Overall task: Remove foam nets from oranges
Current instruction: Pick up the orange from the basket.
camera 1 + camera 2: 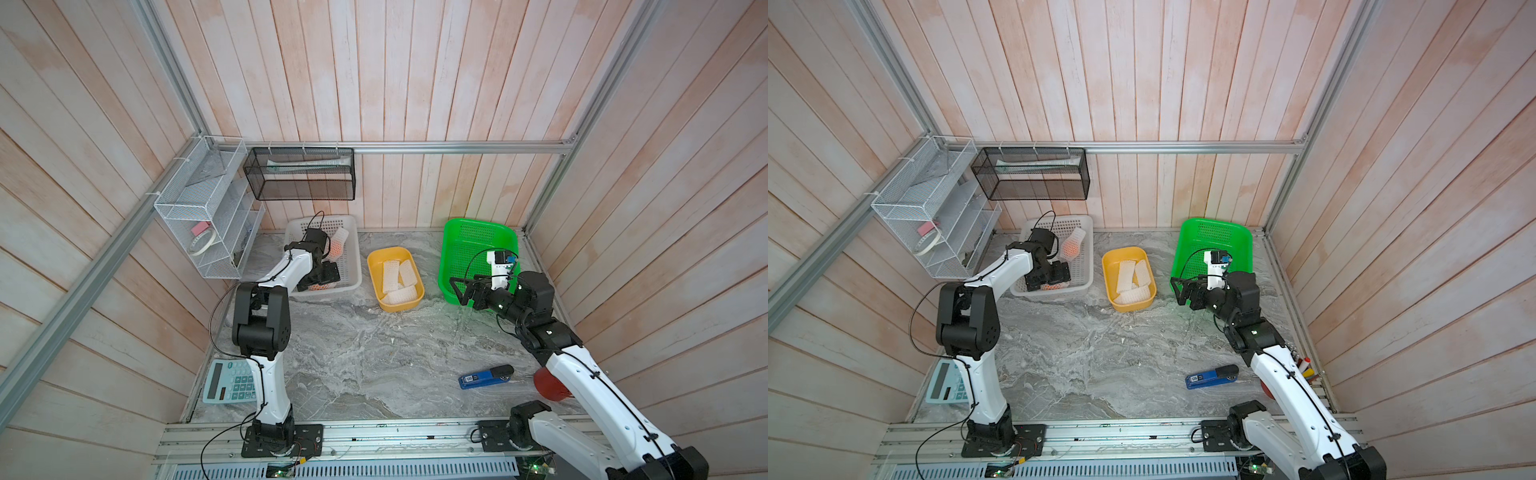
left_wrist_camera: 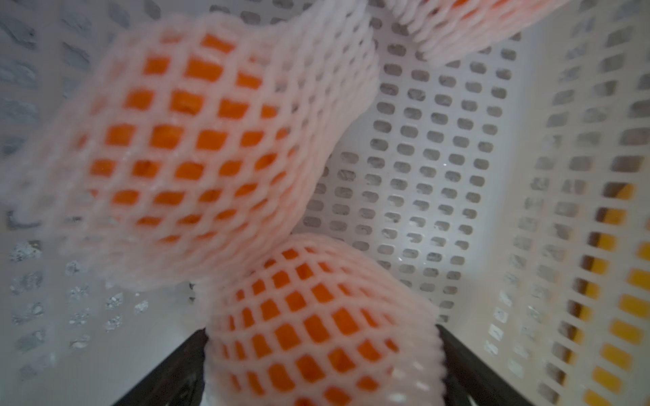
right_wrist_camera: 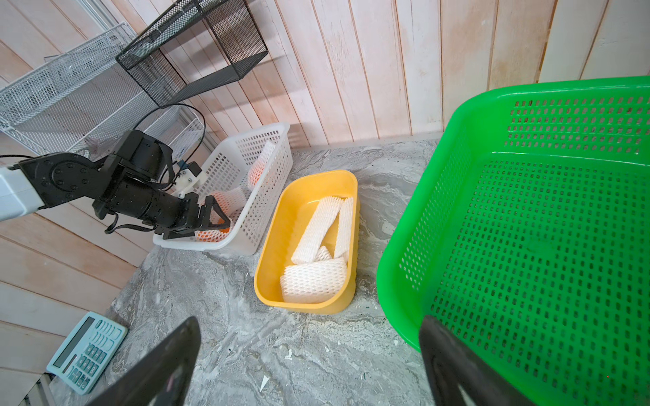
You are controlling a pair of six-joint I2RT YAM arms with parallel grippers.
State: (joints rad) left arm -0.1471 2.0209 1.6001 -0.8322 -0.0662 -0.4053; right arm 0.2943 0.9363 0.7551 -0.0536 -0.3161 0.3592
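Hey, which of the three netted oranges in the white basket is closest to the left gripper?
The netted orange between the left gripper's open jaws, at the white basket's near end; the other two lie farther along it.

Pale plank walls (image 1: 415, 83) surround a marbled tabletop (image 1: 374, 357).

Netted oranges (image 2: 176, 140) in white basket (image 3: 271, 182); empty foam nets (image 3: 313, 281) in yellow tub (image 3: 309, 182)

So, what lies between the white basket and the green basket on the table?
A yellow tub holding empty foam nets stands there, plain in both top views.
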